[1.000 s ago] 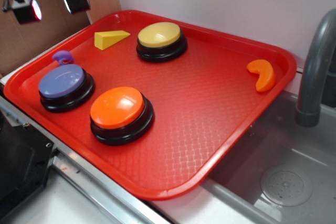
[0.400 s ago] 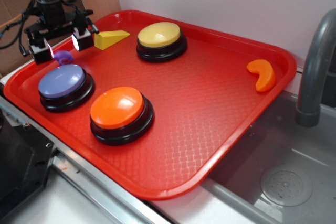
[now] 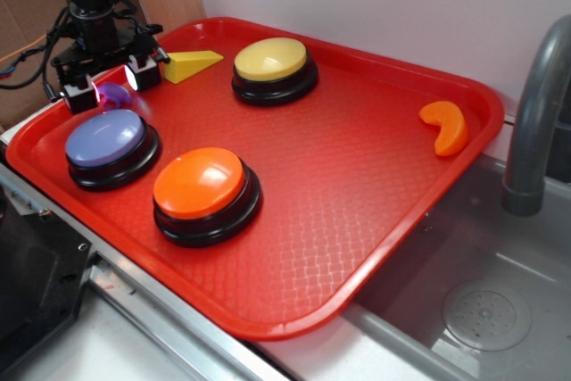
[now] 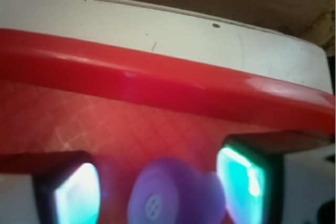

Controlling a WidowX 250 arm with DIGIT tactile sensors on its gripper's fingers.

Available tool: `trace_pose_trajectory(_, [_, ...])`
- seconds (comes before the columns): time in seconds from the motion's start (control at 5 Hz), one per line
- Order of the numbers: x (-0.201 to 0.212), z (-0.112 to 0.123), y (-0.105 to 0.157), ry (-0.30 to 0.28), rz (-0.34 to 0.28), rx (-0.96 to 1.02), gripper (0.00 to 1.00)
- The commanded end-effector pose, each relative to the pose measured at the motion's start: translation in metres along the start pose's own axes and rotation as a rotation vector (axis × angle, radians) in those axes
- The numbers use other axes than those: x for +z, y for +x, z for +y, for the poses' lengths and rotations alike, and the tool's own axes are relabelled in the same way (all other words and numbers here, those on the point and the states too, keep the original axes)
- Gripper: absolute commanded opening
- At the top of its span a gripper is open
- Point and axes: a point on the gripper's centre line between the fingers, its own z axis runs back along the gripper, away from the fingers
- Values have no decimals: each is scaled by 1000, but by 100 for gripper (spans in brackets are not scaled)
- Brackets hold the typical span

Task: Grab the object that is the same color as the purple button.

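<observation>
A: What are the fingers (image 3: pixel 80 93) doing in the exterior view?

B: They are standing spread, one on each side of the purple piece (image 3: pixel 112 95), so the gripper (image 3: pixel 108 85) is released and gripping nothing. The piece is lying on the tray (image 3: pixel 357 194) near its far left corner, just behind the purple button (image 3: pixel 106 139).

A: What is crowding it?

B: The yellow wedge (image 3: pixel 190 65) is sitting just beside the right finger, and the purple button is sitting close in front. The orange button (image 3: pixel 198 183), yellow button (image 3: pixel 270 59) and orange crescent (image 3: pixel 446 125) are lying well apart. A faucet (image 3: pixel 540 113) is rising at the right.

A: And the wrist view?

B: The piece (image 4: pixel 176 195) is sitting between two glowing pads (image 4: pixel 241 182), with a gap on the left side; the right is too blurred to tell. The tray rim (image 4: pixel 157 80) is running behind.
</observation>
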Motion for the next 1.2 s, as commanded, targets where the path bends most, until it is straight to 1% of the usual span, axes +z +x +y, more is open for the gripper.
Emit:
trace_pose_trajectory(0.0, [16, 14, 0, -51, -28, -14, 0])
trace_pose_trajectory(0.2, [29, 8, -2, -88, -25, -82, 0])
trace_pose_trajectory(0.4, [79, -12, -18, -176, -13, -319, 0])
trace_pose_trajectory(0.6, [118, -23, -45, -264, 52, -558, 0])
trace_pose_trajectory(0.8, [137, -17, -76, -312, 106, -804, 0])
trace_pose_trajectory(1.0, [139, -10, -94, -323, 136, -1055, 0])
